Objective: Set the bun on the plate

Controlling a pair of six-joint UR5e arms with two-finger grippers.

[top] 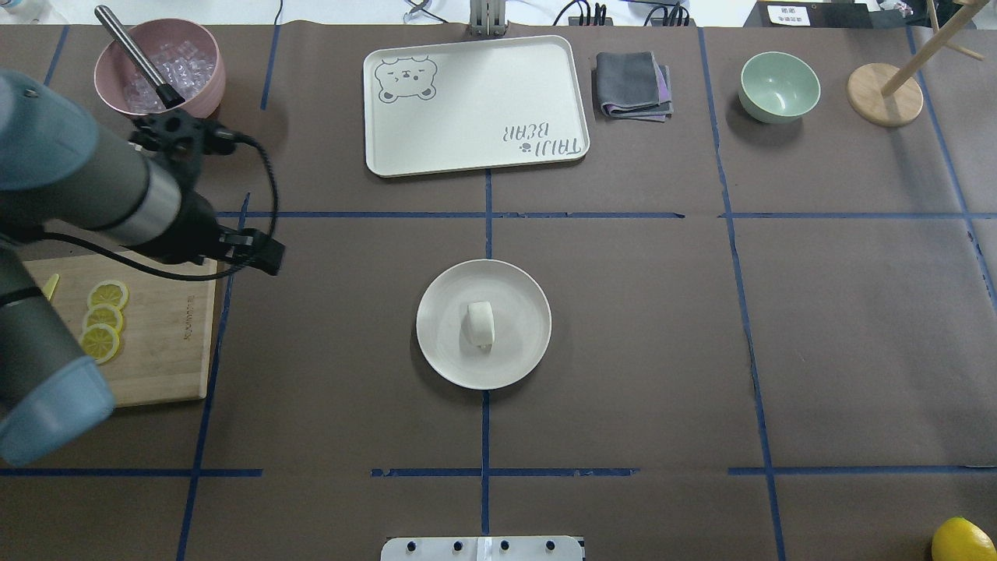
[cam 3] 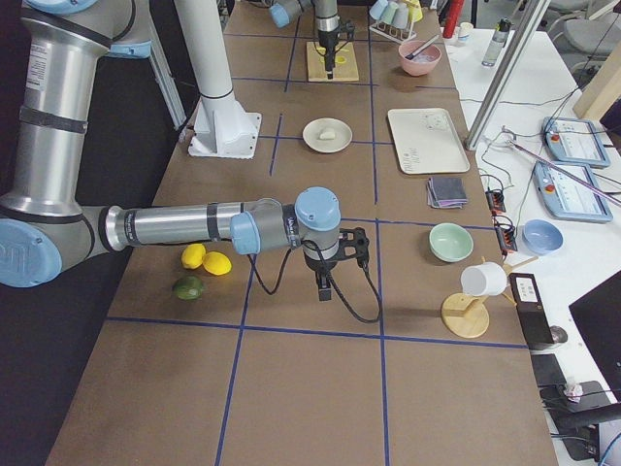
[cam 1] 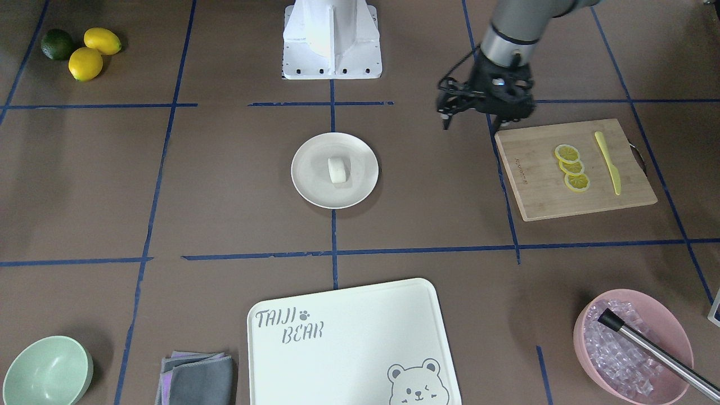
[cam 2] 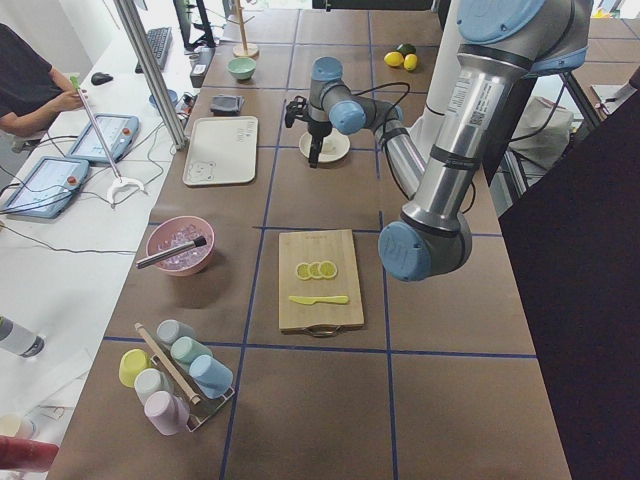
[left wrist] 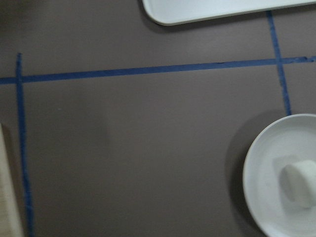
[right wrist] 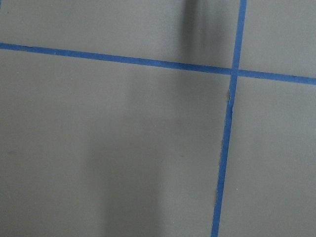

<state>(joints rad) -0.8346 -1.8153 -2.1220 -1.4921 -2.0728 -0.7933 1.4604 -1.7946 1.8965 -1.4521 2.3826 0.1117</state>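
The small white bun (cam 1: 338, 169) (top: 480, 324) lies in the middle of the round cream plate (cam 1: 309, 169) (top: 444, 327) at the table's centre, with nothing touching it. The left wrist view has the plate (left wrist: 261, 182) and bun (left wrist: 300, 183) at its lower right. My left gripper (cam 1: 471, 122) (top: 261, 253) hangs open and empty well to the side of the plate, by the near corner of the cutting board. My right gripper (cam 3: 325, 286) shows only in the exterior right view, far from the plate over bare table; it is open.
A bamboo cutting board (cam 1: 534, 185) holds three lemon slices (cam 1: 572, 167) and a yellow knife (cam 1: 607, 163). The bear-printed tray (cam 1: 349, 337), a pink ice bowl (cam 1: 633, 343), a mint bowl (cam 1: 45, 371), a folded cloth (cam 1: 197, 379) and whole lemons (cam 1: 84, 50) ring the table.
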